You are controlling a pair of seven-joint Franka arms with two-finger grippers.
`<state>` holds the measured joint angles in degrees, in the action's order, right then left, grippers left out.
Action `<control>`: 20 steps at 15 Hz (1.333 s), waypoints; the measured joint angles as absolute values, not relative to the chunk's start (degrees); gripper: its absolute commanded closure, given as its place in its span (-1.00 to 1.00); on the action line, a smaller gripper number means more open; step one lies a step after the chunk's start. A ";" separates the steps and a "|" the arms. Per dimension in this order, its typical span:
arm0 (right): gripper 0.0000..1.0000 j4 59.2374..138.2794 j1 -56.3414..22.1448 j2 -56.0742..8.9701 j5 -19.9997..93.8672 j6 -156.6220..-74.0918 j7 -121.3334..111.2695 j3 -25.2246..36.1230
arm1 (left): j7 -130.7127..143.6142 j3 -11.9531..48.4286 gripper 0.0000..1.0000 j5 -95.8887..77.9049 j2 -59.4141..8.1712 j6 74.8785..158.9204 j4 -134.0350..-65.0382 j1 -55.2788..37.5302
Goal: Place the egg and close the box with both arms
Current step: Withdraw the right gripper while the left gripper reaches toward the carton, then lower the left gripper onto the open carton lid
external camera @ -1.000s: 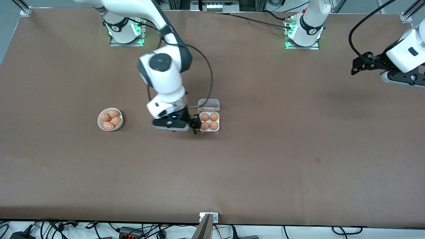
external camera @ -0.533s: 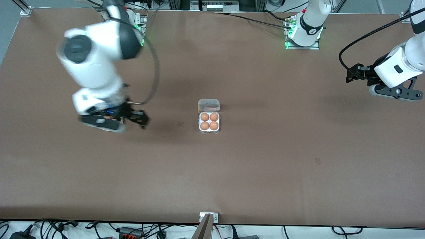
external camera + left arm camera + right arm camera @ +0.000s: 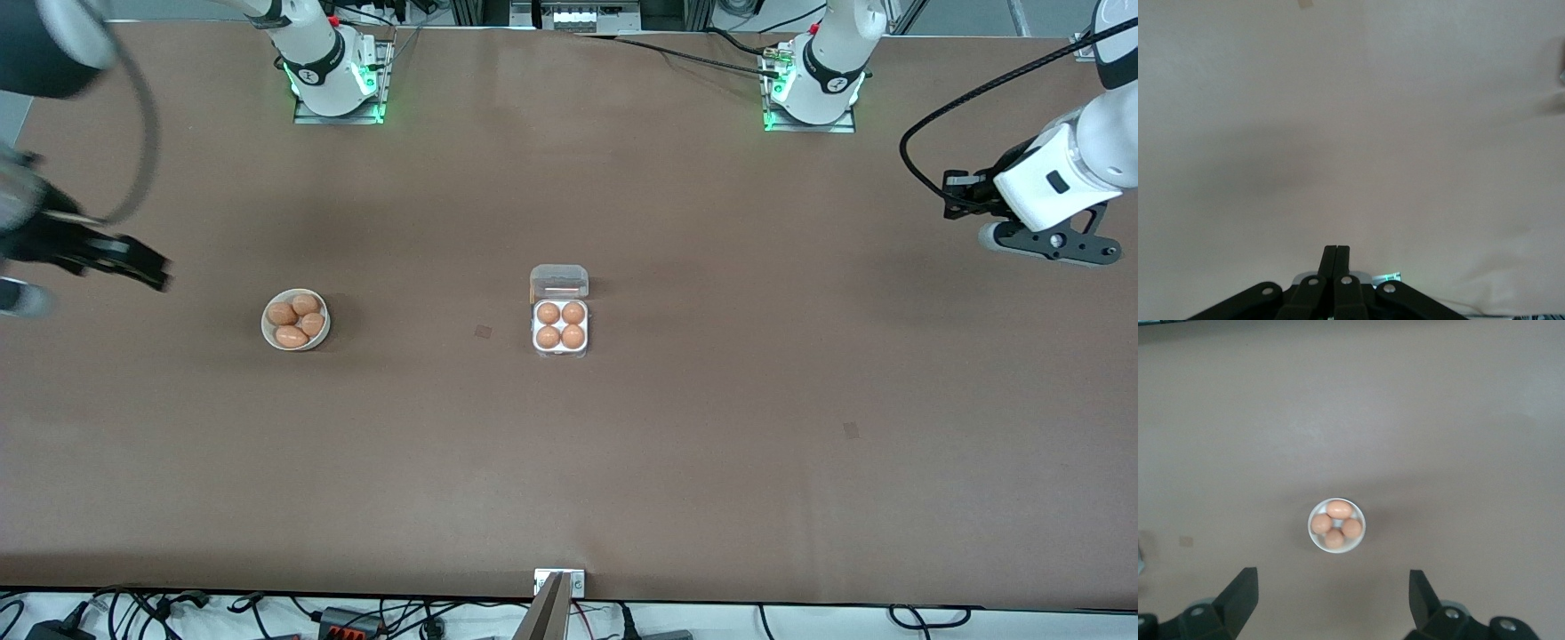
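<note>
Both grippers hang at the table's ends: the blurred right gripper (image 3: pixel 147 265) wide open, the left gripper (image 3: pixel 1336 252) pinched empty.

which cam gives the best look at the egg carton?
Front view. The carton sits mid-table, four eggs in its cells, clear lid standing open. The left wrist view shows mostly bare table; the right wrist view shows the bowl of eggs and just a sliver of the carton.

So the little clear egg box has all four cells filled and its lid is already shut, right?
Not quite. The box does hold four eggs, one per cell, but its lid is open, lying flat beside the cells on the side toward the robots' bases. The front view shows this.
</note>
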<state>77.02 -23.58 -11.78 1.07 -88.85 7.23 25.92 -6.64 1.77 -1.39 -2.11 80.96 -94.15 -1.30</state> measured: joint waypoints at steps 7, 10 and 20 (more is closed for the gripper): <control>-1.00 77.04 -22.16 -10.75 1.41 -86.31 6.06 26.33 | 8.57 16.48 0.96 -5.66 -3.58 79.51 -94.70 -3.70; -1.00 77.07 -11.96 -10.74 1.11 -85.90 6.02 15.39 | 16.23 24.49 0.96 -5.79 -6.44 83.11 -95.15 -4.12; -1.00 80.79 11.68 -8.51 -4.09 -93.27 10.90 -9.88 | 37.12 32.57 0.98 -5.20 -23.26 110.07 -96.31 -13.21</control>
<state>80.79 11.68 -8.51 -4.09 -93.27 10.90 -9.88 37.12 32.57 -5.20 -23.26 110.07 -96.31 -13.21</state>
